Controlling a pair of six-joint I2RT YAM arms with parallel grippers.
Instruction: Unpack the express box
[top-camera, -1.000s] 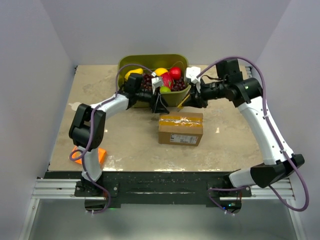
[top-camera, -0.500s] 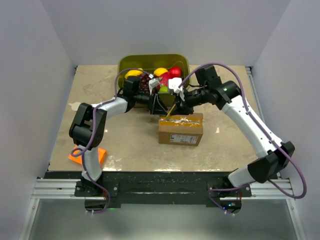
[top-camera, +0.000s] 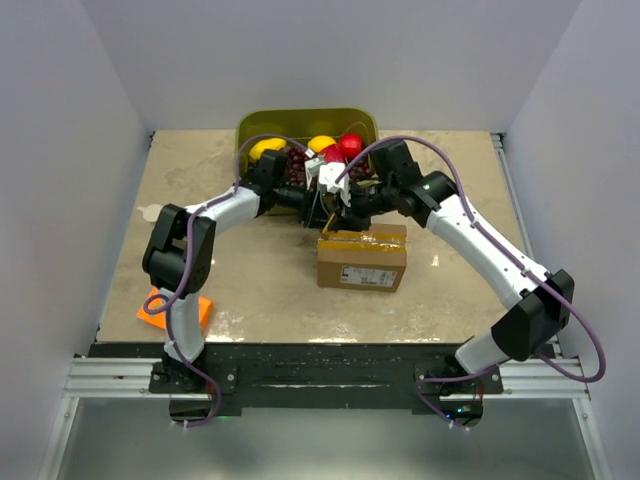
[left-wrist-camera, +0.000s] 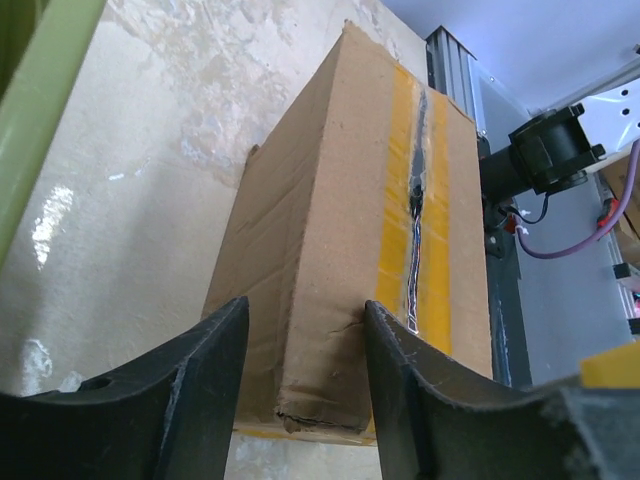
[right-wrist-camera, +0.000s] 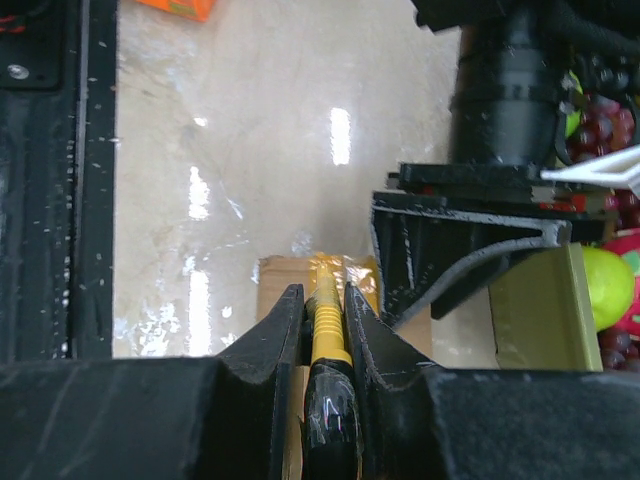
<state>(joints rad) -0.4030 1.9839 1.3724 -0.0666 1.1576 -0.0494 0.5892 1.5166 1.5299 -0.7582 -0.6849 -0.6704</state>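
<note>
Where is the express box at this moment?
In the top view, the express box sits mid-table, just nearside of the green bin, left gripper and right gripper at its far edge.

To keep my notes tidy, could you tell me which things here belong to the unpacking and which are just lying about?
In the job: express box, yellow-handled implement in the right tool, left tool at the box's end.
Lying about: green bin of fruit, flat orange box.
</note>
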